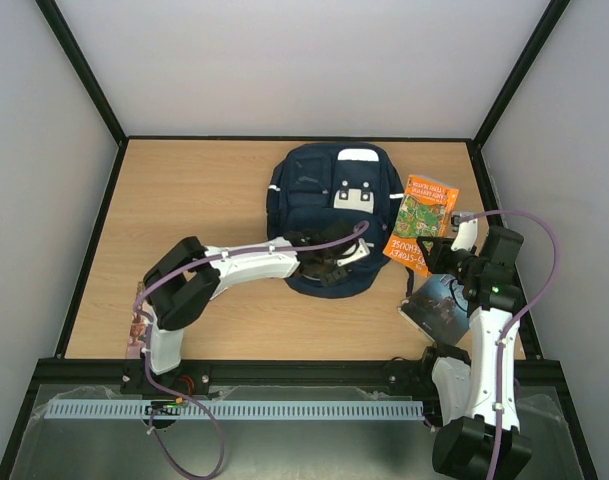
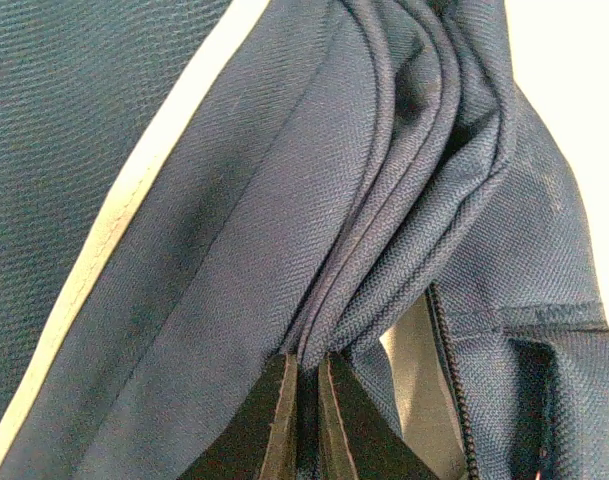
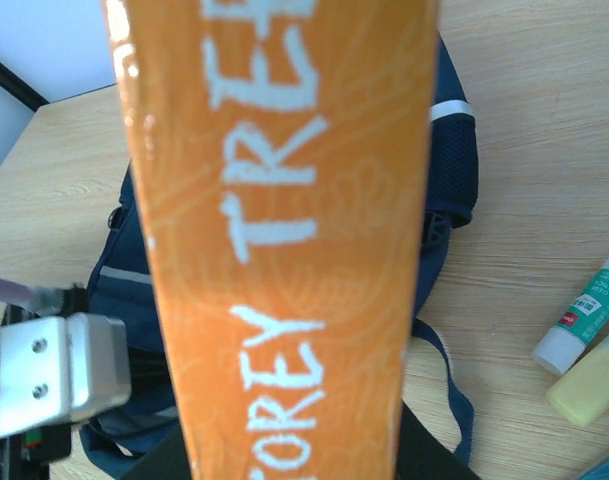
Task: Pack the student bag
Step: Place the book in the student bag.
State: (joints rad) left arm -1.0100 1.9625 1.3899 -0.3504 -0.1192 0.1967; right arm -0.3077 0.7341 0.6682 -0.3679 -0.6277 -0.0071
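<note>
The backpack (image 1: 329,215) is laid flat on a light wood table (image 1: 184,200), at the centre of the top view toward the far edge, w/ front pocket & white patches facing up. The table is boxed in on 3 sides by plain pale walls (image 1: 284,60), w/ black frame bars (image 1: 84,70) run along the corners & edges.

The left gripper (image 1: 346,262) is placed at the backpack's near edge, lower centre of the top view. In the left wrist view its fingertips (image 2: 269,420) are seen pressed together w/ folds of the navy fabric pinched btwn them, just beside a zip line. The backpack is thus gripped at that edge, w/ the rest of it spread toward the top of the frame, a pale stripe crossing the upper left.

The right gripper (image 1: 436,258) is positioned just right of the backpack & is clamped on an orange book (image 1: 421,225), which is held tilted beside the bag's right side. In the right wrist view the cover w/ white letters fills the middle & the backpack is seen behind it. Whether book & bag touch cannot be told.

A dark book (image 1: 436,305) is laid on the table at lower right, near the right arm. A glue stick (image 3: 584,315) & a blurred yellow thing (image 3: 589,375) are seen on the table at the right edge of the right wrist view.
</note>
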